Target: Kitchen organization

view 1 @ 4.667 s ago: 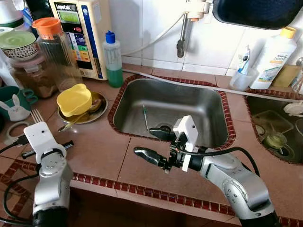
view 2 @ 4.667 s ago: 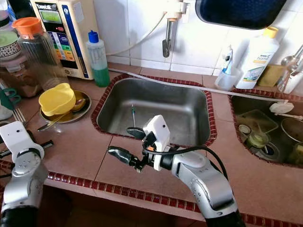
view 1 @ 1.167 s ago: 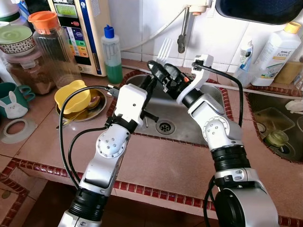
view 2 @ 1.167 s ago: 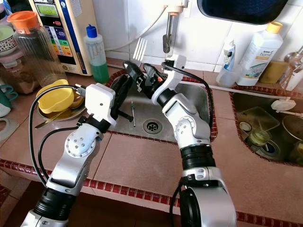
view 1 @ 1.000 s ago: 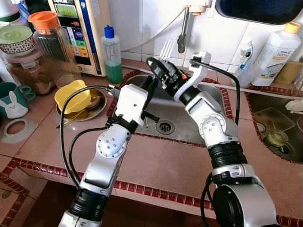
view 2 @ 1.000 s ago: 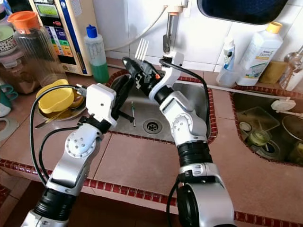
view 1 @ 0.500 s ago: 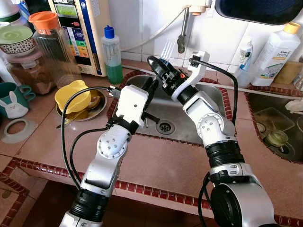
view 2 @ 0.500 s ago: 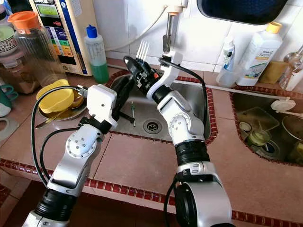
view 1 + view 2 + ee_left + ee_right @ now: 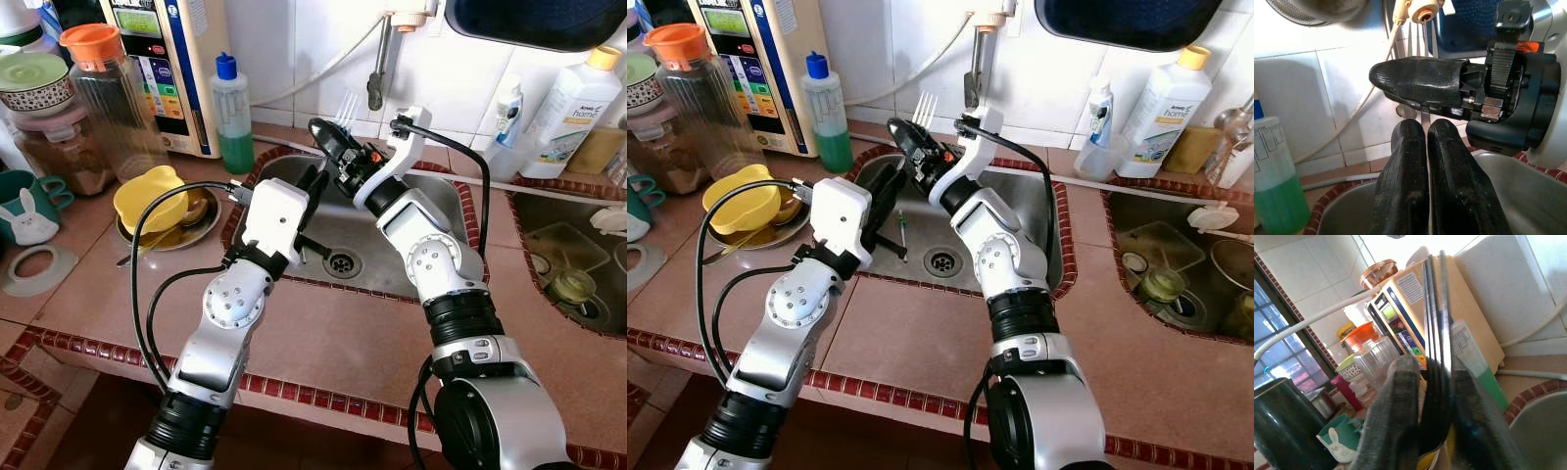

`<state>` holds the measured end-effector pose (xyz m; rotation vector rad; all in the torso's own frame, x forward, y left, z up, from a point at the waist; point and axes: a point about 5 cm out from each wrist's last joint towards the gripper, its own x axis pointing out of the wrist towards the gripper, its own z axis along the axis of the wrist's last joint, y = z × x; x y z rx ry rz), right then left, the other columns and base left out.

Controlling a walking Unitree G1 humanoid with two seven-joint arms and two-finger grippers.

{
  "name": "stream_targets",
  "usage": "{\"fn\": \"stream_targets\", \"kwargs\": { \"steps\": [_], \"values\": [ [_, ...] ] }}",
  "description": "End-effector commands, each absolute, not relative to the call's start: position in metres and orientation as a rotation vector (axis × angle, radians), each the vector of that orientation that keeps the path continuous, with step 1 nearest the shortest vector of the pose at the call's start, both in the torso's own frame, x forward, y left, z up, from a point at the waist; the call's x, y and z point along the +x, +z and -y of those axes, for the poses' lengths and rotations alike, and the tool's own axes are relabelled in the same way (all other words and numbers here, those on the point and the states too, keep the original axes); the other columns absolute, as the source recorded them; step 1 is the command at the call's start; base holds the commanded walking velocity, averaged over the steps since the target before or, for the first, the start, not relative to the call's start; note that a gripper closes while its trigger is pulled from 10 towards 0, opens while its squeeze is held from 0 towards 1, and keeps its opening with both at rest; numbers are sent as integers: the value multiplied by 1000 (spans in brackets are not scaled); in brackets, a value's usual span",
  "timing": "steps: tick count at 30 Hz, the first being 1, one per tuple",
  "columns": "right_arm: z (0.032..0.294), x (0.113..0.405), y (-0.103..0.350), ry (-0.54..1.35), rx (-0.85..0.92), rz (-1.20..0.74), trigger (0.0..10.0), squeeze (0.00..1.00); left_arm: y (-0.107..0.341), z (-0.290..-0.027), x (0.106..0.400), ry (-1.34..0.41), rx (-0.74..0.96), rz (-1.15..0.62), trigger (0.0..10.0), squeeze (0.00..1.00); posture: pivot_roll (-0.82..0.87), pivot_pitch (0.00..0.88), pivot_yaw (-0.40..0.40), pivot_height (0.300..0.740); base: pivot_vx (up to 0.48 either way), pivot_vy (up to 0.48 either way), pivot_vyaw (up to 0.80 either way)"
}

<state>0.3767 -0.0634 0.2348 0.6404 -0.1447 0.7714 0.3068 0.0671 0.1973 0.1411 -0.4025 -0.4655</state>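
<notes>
Fork handle hidden between pincers; left pincer's grip seemingly closed.

A home kitchen: a tiled counter edged in dark red holds a stainless steel sink under a wall tap. A dish soap bottle, a countertop water purifier, storage jars, a yellow bowl and a detergent bottle crowd the white-tiled wall.

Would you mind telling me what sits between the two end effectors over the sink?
A fork: the right end effector grips it, tines up, and the left end effector closes on its handle, clearest in the left wrist view.
</notes>
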Motion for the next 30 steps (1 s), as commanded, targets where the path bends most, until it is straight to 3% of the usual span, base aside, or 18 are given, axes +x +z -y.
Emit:
{"fn": "stream_targets", "kwargs": {
  "steps": [1,2,18,25,30],
  "values": [
    [73,381,238,720,639,166,0,0,202,-68,307,-460,147,421,10000,475,91,63,-18,740,0,0,0],
    [73,381,238,719,639,166,0,0,203,-68,308,-459,145,420,10000,1000,91,63,-18,740,0,0,0],
    [81,387,235,612,577,185,0,0,204,-70,307,-453,137,420,10000,1000,95,65,-15,740,0,0,0],
    [92,394,211,523,178,163,0,0,185,-85,296,-444,178,364,10000,1000,115,66,-13,740,0,0,0],
    [97,396,204,528,28,144,0,0,180,-92,293,-430,195,344,10000,1000,128,65,-12,740,0,0,0]
  ]
}}
